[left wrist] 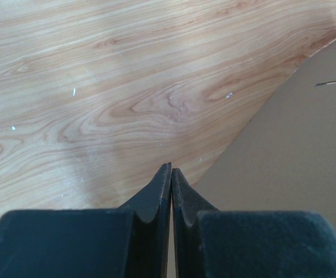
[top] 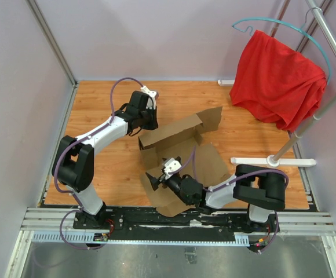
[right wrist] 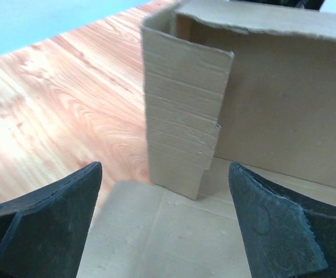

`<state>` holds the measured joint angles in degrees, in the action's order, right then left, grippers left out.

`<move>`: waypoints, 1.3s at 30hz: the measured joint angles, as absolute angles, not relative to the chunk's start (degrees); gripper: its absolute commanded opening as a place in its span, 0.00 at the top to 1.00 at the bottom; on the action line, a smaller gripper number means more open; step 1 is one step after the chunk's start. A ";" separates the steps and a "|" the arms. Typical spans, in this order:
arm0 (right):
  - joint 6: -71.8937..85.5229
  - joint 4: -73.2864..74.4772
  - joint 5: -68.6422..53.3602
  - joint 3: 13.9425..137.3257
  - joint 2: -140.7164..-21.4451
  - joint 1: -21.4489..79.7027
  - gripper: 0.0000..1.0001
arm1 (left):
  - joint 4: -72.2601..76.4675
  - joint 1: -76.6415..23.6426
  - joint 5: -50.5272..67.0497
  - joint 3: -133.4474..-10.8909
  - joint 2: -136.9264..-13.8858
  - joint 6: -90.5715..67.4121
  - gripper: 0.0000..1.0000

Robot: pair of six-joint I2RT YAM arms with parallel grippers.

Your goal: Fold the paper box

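Observation:
The paper box (top: 185, 152) lies partly folded in the middle of the wooden table, its rear wall (top: 171, 130) standing and a flap (top: 212, 119) raised at the back right. My left gripper (top: 148, 123) is shut and empty beside the rear wall's left end. Its closed fingertips (left wrist: 171, 169) hover over bare wood, with cardboard (left wrist: 307, 150) just to their right. My right gripper (top: 153, 182) stands open over the sheet's front left part. Between its fingers (right wrist: 52, 223) I see the flat panel (right wrist: 174, 243), an upright side tab (right wrist: 182, 130) and the rear wall (right wrist: 289, 104) behind it.
A red cloth (top: 278, 78) hangs on a hanger at the back right, on a white stand (top: 321, 110) whose foot bar (top: 272, 161) lies on the table beside the box. Pale walls enclose the table. An aluminium rail (top: 179, 220) runs along the near edge.

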<state>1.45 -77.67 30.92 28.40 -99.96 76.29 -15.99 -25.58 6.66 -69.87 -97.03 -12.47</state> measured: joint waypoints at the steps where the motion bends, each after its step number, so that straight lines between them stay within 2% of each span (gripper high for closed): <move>1: 1.43 -77.43 30.94 28.16 -98.98 76.95 0.15 | -16.12 -25.58 6.46 -69.87 -97.03 -12.47 0.92; 4: 1.45 -77.08 30.06 27.38 -96.29 78.83 0.18 | -16.40 -25.58 6.07 -69.87 -97.03 -12.47 0.92; 9: 3.03 -75.13 28.27 27.03 -94.96 79.85 0.14 | -16.45 -25.58 6.04 -69.87 -97.03 -12.47 0.92; 15: 3.42 -75.22 27.70 28.18 -98.70 79.88 0.08 | -16.47 -25.58 6.11 -69.87 -97.03 -12.49 0.92; 21: 1.91 -75.07 28.69 32.80 -103.70 79.31 0.08 | -16.49 -25.58 6.55 -69.87 -97.03 -12.49 0.92; 39: 3.22 -71.35 28.73 38.72 -104.77 73.63 0.08 | -16.56 -27.53 7.29 -69.87 -97.38 -12.49 0.93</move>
<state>3.22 -71.35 28.73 38.72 -104.77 73.63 -16.56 -27.53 7.29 -69.87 -97.38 -12.49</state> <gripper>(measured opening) 0.926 0.075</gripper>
